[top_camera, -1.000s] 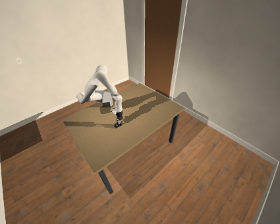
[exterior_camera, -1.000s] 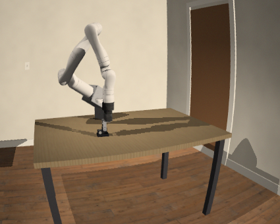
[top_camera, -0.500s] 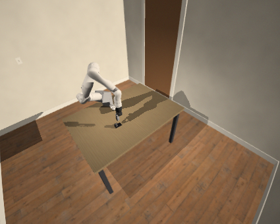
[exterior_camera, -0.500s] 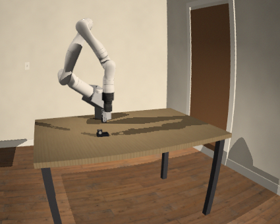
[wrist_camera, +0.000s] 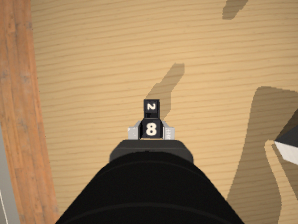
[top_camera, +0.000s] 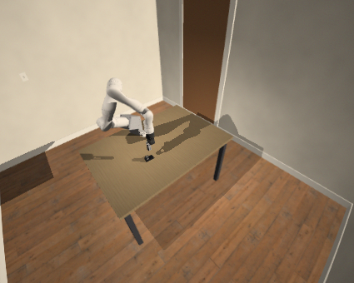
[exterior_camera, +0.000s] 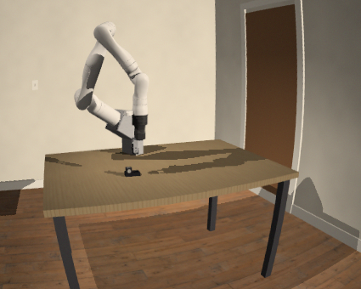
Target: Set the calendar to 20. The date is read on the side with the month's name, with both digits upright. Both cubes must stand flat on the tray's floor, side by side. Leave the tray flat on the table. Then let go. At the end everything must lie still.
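While fingers pinch the 8 cube [wrist_camera: 151,129] | wooden table [exterior_camera: 200,180] | plank floor [top_camera: 238,233], brown door [exterior_camera: 270,81]
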Controlling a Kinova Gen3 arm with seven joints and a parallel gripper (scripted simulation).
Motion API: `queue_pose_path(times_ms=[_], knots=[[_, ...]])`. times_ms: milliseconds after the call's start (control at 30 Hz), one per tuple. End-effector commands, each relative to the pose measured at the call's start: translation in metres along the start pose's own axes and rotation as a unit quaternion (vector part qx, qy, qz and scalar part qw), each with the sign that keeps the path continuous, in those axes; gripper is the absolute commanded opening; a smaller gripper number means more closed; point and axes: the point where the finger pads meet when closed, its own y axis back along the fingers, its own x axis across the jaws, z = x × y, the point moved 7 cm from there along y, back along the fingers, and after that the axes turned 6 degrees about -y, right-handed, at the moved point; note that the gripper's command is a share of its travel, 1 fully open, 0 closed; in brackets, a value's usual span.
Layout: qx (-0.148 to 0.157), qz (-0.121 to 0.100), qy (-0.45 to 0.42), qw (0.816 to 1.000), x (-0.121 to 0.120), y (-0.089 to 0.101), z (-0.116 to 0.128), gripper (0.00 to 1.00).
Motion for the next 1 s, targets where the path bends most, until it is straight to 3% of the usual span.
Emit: queue_pose_path(times_ms=[0, 300, 500, 633, 800, 967], knots=[[-0.001, 0.000, 0.000, 1.000, 0.000, 0.001, 0.001, 0.57], [0.001, 0.000, -0.026, 1.000, -0.001, 0.000, -0.005, 0.57], [0.004, 0.001, -0.077, 0.997, -0.003, -0.002, -0.015, 0.57], [0.008, 0.001, -0.157, 0.988, -0.005, -0.004, -0.031, 0.57], [0.011, 0.001, -0.288, 0.958, -0.008, -0.007, -0.055, 0.57], [0.011, 0.000, -0.430, 0.903, -0.010, -0.008, -0.078, 0.57]])
